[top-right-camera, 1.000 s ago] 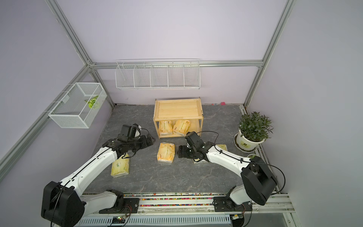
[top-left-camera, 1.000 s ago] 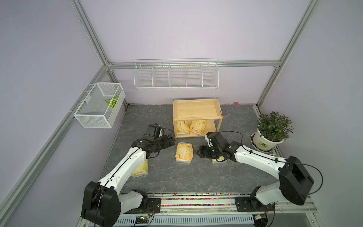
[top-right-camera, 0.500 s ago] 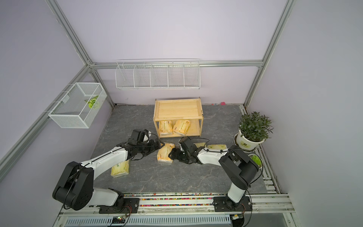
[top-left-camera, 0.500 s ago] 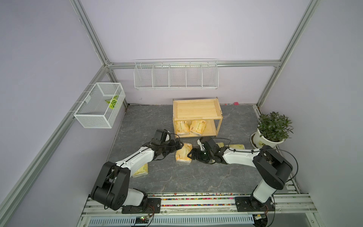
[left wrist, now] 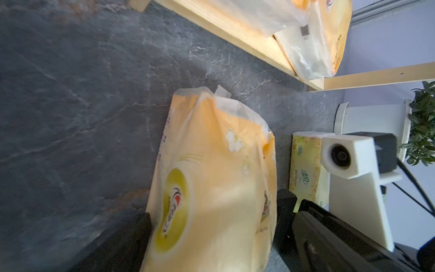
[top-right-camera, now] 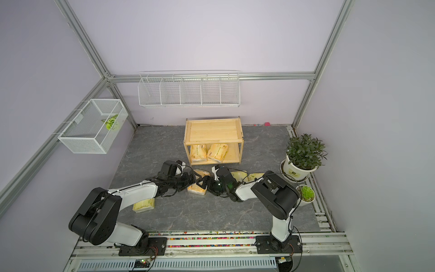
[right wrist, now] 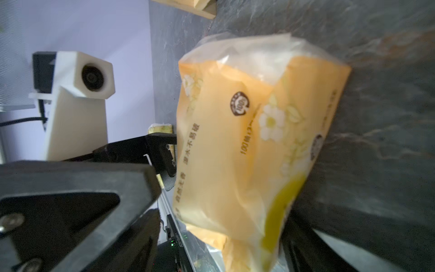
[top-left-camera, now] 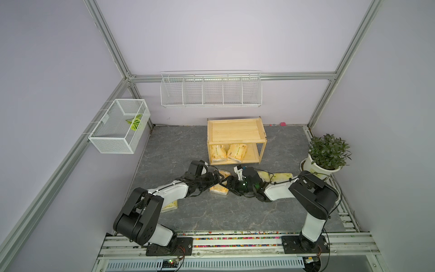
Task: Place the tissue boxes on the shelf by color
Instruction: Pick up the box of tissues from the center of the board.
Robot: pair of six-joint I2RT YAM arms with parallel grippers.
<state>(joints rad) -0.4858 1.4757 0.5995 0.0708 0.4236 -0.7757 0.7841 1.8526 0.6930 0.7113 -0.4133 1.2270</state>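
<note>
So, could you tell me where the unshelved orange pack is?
In both top views the orange pack lies on the floor just before the shelf, between the left hand and right hand.

This is a robot lab test cell, not a lived-in room. The wooden shelf (top-left-camera: pixel 235 131) stands on a grey stone-look mat (top-left-camera: pixel 176 146), boxed in by bare lilac wall panels (top-left-camera: pixel 223 35) on aluminium extrusion framing (top-left-camera: pixel 106 40). In front of the shelf, two white-and-black robot arms (top-left-camera: pixel 174 190) are bolted to a slotted metal rail (top-left-camera: pixel 235 239), their cables exposed. Above and behind the shelf hangs a white wire rack (top-left-camera: pixel 210 93). A mesh basket (top-left-camera: pixel 117 131) and a potted plant (top-left-camera: pixel 327 153) flank the shelf.
</note>
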